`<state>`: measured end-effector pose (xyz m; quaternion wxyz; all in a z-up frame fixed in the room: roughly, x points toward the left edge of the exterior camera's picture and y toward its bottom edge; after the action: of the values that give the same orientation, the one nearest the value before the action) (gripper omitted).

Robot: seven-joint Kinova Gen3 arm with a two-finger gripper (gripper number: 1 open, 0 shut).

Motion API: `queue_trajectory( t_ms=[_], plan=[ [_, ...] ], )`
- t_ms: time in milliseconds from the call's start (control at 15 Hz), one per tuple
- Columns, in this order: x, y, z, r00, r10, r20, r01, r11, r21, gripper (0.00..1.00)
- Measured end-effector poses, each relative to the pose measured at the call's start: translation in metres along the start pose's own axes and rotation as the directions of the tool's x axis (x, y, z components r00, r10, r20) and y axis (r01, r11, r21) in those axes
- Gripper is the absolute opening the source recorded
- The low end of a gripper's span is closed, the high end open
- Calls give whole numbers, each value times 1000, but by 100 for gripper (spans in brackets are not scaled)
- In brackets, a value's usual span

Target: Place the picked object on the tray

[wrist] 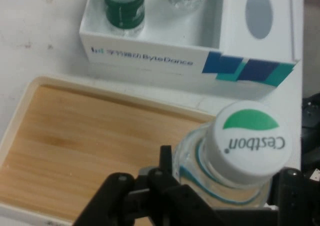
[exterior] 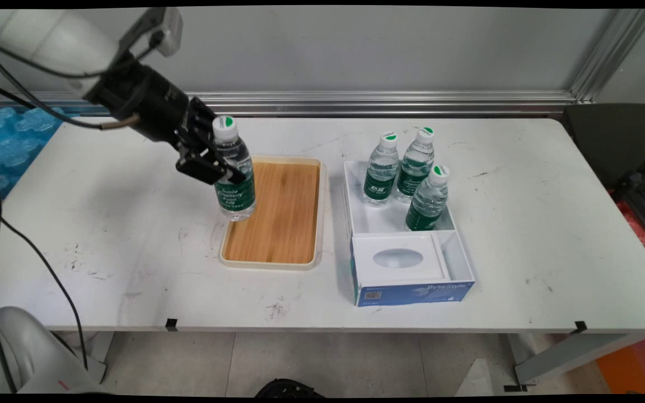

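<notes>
The end effector [exterior: 217,162] was closed on a water bottle [exterior: 234,174], its black fingers [exterior: 206,168] clamped on either side of the clear body just below the shoulder, above the green label. The bottle stood nearly upright in the grip, its white cap with a green mark [wrist: 248,140] uppermost, and its base hung over the near-left corner of a wooden tray [exterior: 277,215]; whether the base touched the tray floor could not be told. The tray, with a cream rim and a bare wood-grain floor, lay directly beneath and to the right of the end effector on the white desk [exterior: 132,246]. Farther right, well apart from the end effector and just beyond the tray, sat a white box with blue printed sides [exterior: 412,291]. Its far compartment held three more bottles of the same kind, all upright: one at the far left [exterior: 382,169], one at the far right [exterior: 415,165] beside it, and a third [exterior: 428,199] nearer the camera against the divider. The box's near compartment carried a white insert with an oval opening [exterior: 398,258]. Black cables [exterior: 31,246] hung from the arm on the side away from the box
</notes>
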<state>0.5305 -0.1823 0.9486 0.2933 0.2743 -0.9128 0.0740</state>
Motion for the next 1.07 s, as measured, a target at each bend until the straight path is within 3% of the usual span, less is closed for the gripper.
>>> queue_trajectory(
  t_ms=[1067],
  plan=[
    [-58, -13, 72, 999, -5, 39, 4, 1000, 21, 0]
  ],
)
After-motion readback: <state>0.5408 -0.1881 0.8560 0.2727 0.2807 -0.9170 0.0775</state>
